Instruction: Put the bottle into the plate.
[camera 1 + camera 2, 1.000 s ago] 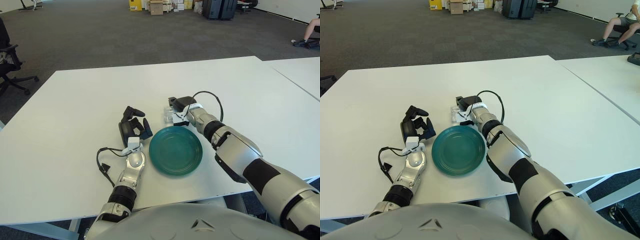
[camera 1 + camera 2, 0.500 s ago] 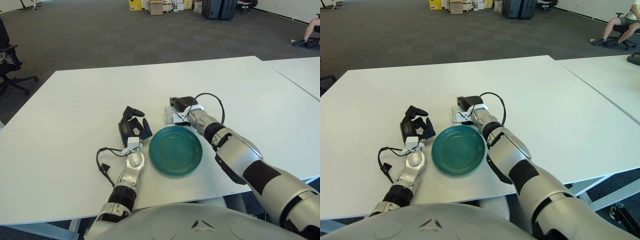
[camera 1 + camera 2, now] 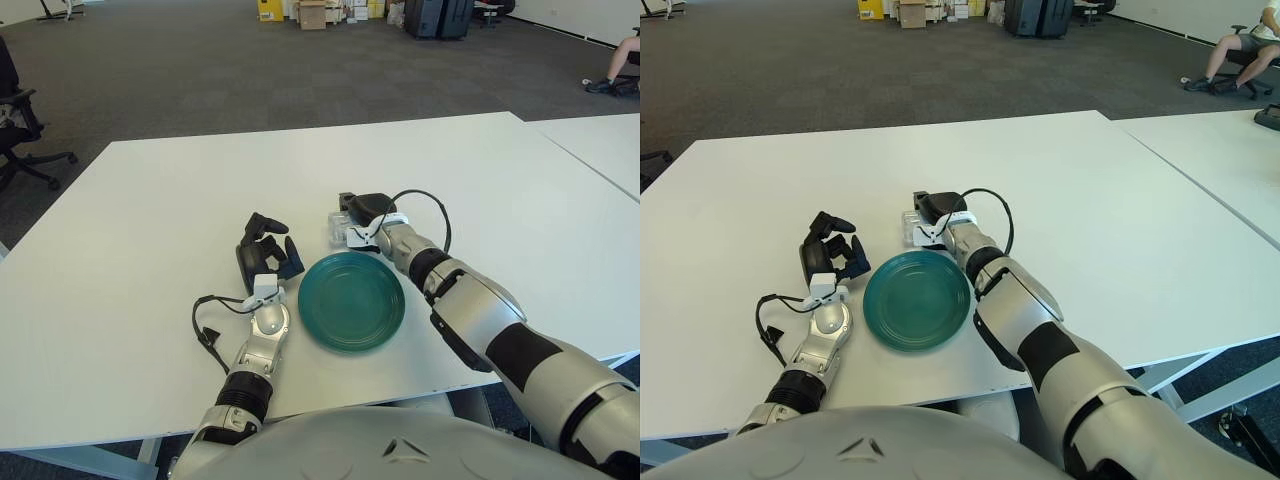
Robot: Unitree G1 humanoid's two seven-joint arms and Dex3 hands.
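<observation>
Right hand [image 3: 362,214] closed around the clear bottle [image 3: 340,230], just behind the far rim of the green plate [image 3: 352,300] on the table [image 3: 150,200]. Lift clear of the rim, then lower gently mid-plate before loosening fingers. Left hand [image 3: 265,255] parked beside the plate, fingers relaxed, holding nothing.

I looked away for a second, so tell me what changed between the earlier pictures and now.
Very little. The right hand, closed around the clear bottle just beyond the green plate, turned slightly in place. The plate, with nothing in it, and the left hand, parked beside it on the table, stayed put.
</observation>
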